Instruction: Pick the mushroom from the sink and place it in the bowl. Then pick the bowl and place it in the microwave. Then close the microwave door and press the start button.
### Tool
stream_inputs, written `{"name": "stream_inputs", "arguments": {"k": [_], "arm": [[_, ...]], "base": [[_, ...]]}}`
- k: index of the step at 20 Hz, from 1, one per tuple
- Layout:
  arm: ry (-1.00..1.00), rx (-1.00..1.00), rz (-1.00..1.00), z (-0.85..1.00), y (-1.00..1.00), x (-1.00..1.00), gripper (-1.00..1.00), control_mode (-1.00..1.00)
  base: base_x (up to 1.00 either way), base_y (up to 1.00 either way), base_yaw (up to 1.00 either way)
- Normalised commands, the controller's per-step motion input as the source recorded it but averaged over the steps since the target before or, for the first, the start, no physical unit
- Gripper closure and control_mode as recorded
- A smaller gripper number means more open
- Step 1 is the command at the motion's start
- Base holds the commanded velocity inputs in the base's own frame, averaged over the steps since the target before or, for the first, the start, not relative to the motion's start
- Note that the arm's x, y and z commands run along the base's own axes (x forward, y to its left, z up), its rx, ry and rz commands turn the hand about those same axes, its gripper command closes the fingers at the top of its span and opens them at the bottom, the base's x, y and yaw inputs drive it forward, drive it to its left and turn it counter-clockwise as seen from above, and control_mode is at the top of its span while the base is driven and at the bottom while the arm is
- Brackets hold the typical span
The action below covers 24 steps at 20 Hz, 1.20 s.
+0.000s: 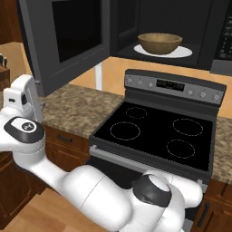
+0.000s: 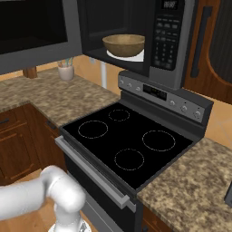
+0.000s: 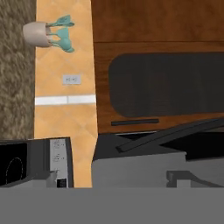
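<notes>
Resting on turntable plate (image 1: 181,52) inside microwave (image 2: 172,41): bowl (image 1: 159,42); pincer spread wide.

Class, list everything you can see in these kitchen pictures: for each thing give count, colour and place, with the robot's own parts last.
bowl: one, light brown wood, on the white plate inside the microwave
microwave: one, black, above the stove
microwave door: one, dark grey, swung open to the left
stove: one, black, four burner rings
counter: speckled brown, both sides of the stove
cup: one, pale, holding teal utensils, on the counter by the wall
arm: one, white with dark joints, low in front of the stove
</notes>
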Motion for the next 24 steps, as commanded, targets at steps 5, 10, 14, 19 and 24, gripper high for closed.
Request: {"name": "stream_inputs", "arguments": {"k": [5, 10, 14, 19, 24], "arm": [[-0.07, 0.00, 0.00, 0.00, 0.49, -0.25, -1.00, -1.00], [-0.02, 0.00, 0.00, -0.03, 0.19, 0.36, -1.00, -1.00], [0.00, 0.00, 0.00, -0.32, 0.14, 0.83, -1.00, -1.00], [0.00, 0.00, 0.00, -0.21, 0.13, 0.88, -1.00, -1.00], [-0.01, 0.00, -0.02, 0.08, -0.55, 0.10, -1.00, -1.00]], "base": [[0.00, 0.00, 0.00], [0.00, 0.00, 0.00], [0.00, 0.00, 0.00], [0.00, 0.00, 0.00], [0.00, 0.00, 0.00]]}}
